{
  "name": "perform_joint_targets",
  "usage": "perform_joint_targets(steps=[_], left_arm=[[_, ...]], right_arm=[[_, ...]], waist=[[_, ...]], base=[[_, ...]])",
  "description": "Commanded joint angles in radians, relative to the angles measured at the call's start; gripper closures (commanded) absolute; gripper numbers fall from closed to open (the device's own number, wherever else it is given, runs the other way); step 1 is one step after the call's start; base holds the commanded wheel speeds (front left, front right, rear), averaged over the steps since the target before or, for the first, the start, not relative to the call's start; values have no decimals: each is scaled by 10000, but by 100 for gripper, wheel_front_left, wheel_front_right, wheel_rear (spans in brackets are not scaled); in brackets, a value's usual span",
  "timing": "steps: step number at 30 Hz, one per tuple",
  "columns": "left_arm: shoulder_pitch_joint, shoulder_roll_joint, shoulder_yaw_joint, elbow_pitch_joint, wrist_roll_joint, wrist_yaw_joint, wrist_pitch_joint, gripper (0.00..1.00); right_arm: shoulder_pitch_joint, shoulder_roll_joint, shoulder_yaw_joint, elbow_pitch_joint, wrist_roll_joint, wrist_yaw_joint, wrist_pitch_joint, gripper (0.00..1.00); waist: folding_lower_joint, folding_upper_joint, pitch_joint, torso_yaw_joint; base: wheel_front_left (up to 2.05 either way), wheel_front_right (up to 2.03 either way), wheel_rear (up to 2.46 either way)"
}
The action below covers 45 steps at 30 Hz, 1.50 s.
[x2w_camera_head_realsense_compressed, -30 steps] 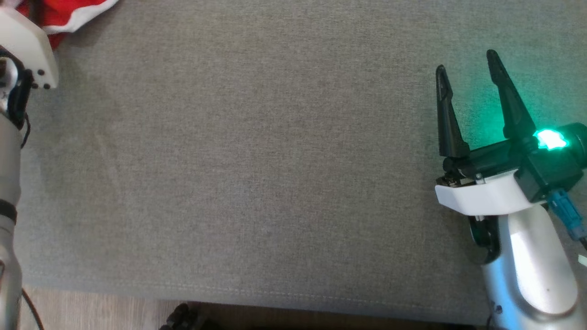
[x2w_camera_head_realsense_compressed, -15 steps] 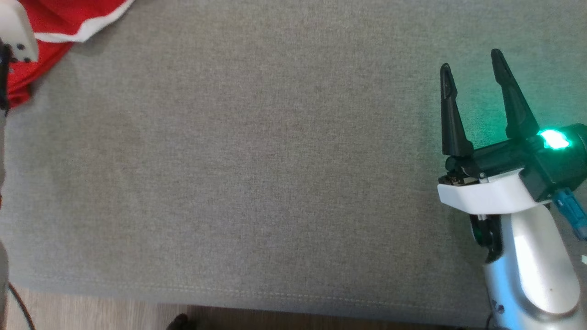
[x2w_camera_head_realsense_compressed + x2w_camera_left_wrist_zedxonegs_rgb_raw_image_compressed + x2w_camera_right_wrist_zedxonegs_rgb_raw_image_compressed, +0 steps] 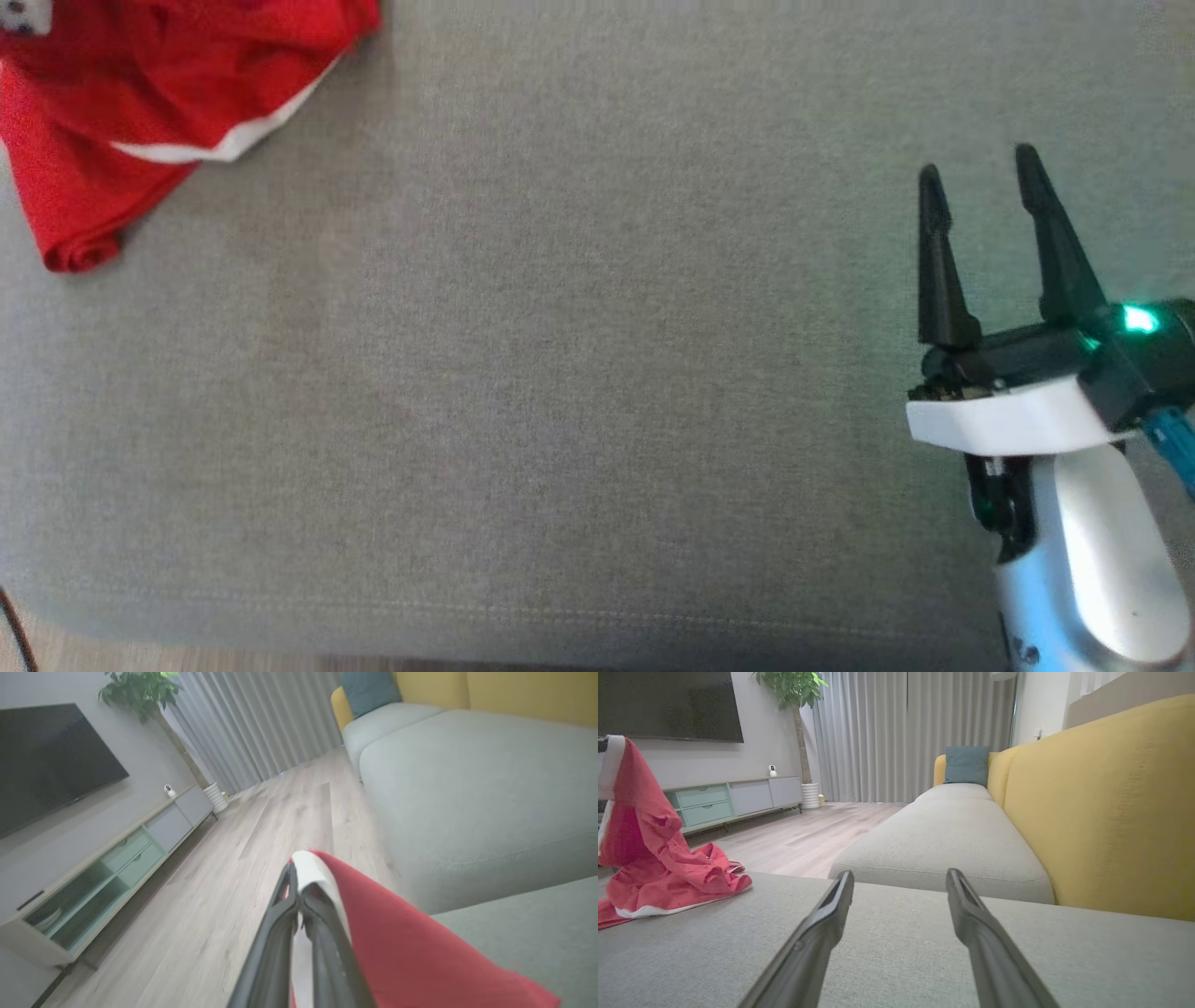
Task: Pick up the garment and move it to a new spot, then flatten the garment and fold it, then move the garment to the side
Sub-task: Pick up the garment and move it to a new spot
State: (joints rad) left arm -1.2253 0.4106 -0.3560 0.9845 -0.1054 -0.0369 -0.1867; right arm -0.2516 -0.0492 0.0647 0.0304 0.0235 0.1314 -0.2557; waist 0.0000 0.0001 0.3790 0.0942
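Soft red cloth garment with white trim [image 3: 140, 84]: bunched at the far-left corner of the grey fabric couch cushion [image 3: 560, 373], white hem pinched tight in left gripper [image 3: 295, 889]. Right gripper [image 3: 977, 163] spread, empty. Best raise until trailing folds clear, then carry toward the open middle.

Layout: garment [image 3: 140, 103] far left on the seat cushion [image 3: 560, 392], my right gripper [image 3: 977, 163] far right.
One edge of the garment is up in my left gripper [image 3: 297, 891], and the rest trails on the seat cushion. My right gripper hangs over the cushion's right side, well apart from the garment. Backrest [image 3: 1101, 802] on its right, second cushion [image 3: 943, 844] ahead, pillow [image 3: 966, 765] at the far end. Floor [image 3: 808, 835] to the left, with the cabinet [image 3: 728, 798] across it by the wall.
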Motion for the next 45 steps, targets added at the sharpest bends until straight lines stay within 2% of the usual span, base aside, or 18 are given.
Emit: perform_joint_targets(steps=[1,10,19,22,23,24,29,35,40,41,42,43,45], left_arm=[[-635,478,55,-532,108,-32,-105,100],[-517,-361,-546,-2211,-18,-384,453,100],[440,-1501,-1195,-4247,-547,-596,1446,100],[1194,-2088,-1548,-4872,-714,-499,1716,100],[1856,-2546,-1810,-5111,-885,-418,1836,100],[2198,-2753,-1939,-5150,-976,-383,1866,100],[3904,-3409,-2854,-5013,-1224,-121,1375,100],[5382,-3595,-4177,-4621,-2008,223,861,100],[5880,-3601,-5325,-4611,-2781,622,668,100],[5929,-3601,-5488,-4600,-2923,648,590,93],[5970,-3601,-5627,-4590,-3072,669,499,62],[6000,-3602,-5721,-4591,-3219,714,373,3],[6035,-3602,-5822,-4625,-3493,843,96,0]], right_arm=[[84,-10,124,-266,100,-7,-61,0],[609,-10,-187,-114,460,-7,-61,0],[1020,-10,-524,-108,579,-7,-61,0],[1116,-10,-582,-108,634,-7,-61,0],[1141,-10,-575,-113,699,-7,-61,0],[1137,-10,-560,-125,731,-7,-61,0],[1085,-10,-486,-7,907,-7,-61,0],[1035,-10,-462,100,1004,-7,-61,0],[1104,-10,-505,130,1010,-7,-61,0],[1121,-10,-526,134,1005,-7,-61,0],[1137,-10,-536,149,989,-7,-61,0],[1141,-10,-504,171,958,-7,-61,0],[1150,-10,-441,208,943,-7,-61,0]], waist=[[0,-1,-511,-207],[0,-1,-1881,-945],[0,-1,-2438,-1720],[0,-1,-2443,-1986],[0,-1,-2380,-2173],[0,-1,-2332,-2265],[0,-1,-2080,-2772],[0,-1,-1922,-3286],[0,-1,-1878,-3370],[0,-1,-1885,-3347],[0,-1,-1902,-3306],[0,-1,-1932,-3266],[0,-1,-2025,-3148]], base=[[0,0,0],[0,0,0],[0,0,0],[0,0,0],[0,0,0],[0,0,0],[0,0,0],[0,0,0],[0,0,0],[0,0,0],[0,0,0],[0,0,0],[0,0,0]])
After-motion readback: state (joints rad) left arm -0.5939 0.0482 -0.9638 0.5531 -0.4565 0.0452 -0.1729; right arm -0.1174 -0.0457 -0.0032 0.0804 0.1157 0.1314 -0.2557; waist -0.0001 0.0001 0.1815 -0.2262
